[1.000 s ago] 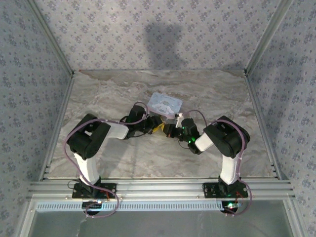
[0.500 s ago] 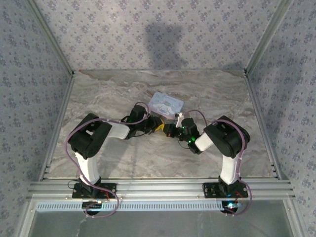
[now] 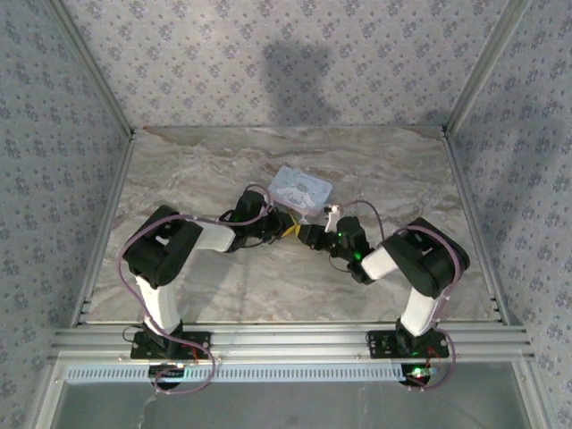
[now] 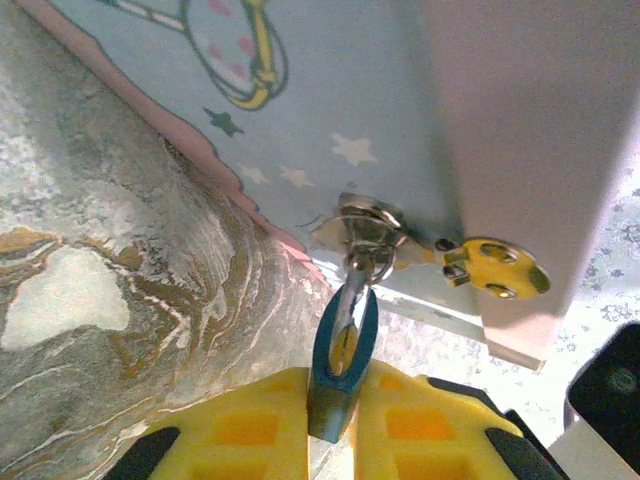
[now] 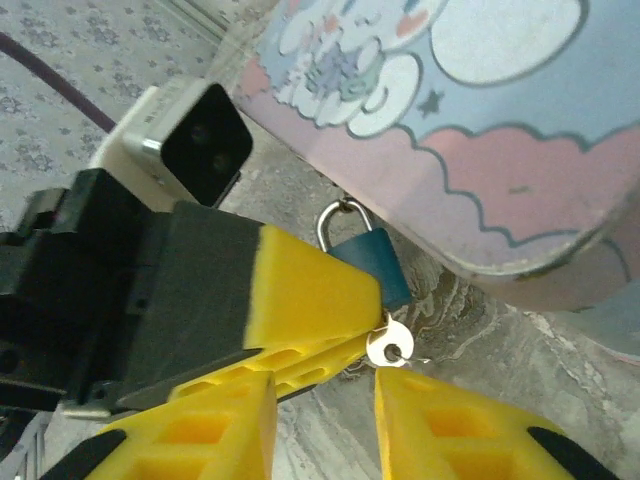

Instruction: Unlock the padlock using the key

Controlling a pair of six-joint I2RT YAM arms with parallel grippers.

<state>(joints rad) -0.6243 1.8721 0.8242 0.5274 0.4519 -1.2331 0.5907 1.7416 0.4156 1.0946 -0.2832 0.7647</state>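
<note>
**Padlock clamped at the tin's near edge, key at its base**

The padlock (image 4: 330,405), small and dark teal, hangs by its silvery shackle from a metal ring (image 4: 368,222) on the near side of the pale blue cartoon-printed tin (image 3: 301,189). In the scene it sits near the middle of the table (image 3: 197,170), just at the tin's near edge, between the two gripper heads.

The left gripper (image 3: 289,229) reaches in from the left. Its yellow fingers are closed against both sides of the padlock's body, with the shackle sticking out beyond the fingertips towards the tin.

A small silvery key (image 5: 388,345) sits at the padlock's lower end, touching the tip of the left gripper's finger. The right wrist view does not make clear whether its blade is inside the keyhole.

The right gripper (image 5: 325,395) comes in from the right and points at the padlock. Its fingers stand moderately apart and grip nothing. The key's round head lies just ahead of the gap between them, close to the tip of one finger and, as far as can be seen, not pinched.
</note>
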